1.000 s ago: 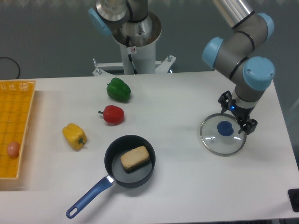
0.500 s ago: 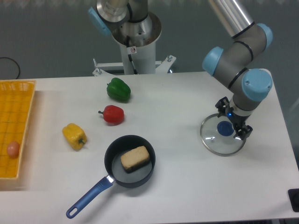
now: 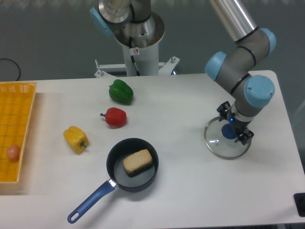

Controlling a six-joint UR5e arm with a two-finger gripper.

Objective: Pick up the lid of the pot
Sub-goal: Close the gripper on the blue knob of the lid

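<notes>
Lab: 2 robot arms [image 3: 259, 89], white table [image 3: 183, 191].

The gripper [image 3: 234, 124] holds its two fingers apart over the pot lid [image 3: 218, 147], with the blue knob [image 3: 228, 132] between the fingertips (contact cannot be determined). Leftward of the gripper in the view lie a black pan [image 3: 135, 181] containing a tan block [image 3: 137, 162], a red pepper [image 3: 116, 117], a yellow pepper [image 3: 75, 139] and, farthest, an orange crate [image 3: 14, 107]; upper left lies a green pepper [image 3: 121, 92].
</notes>
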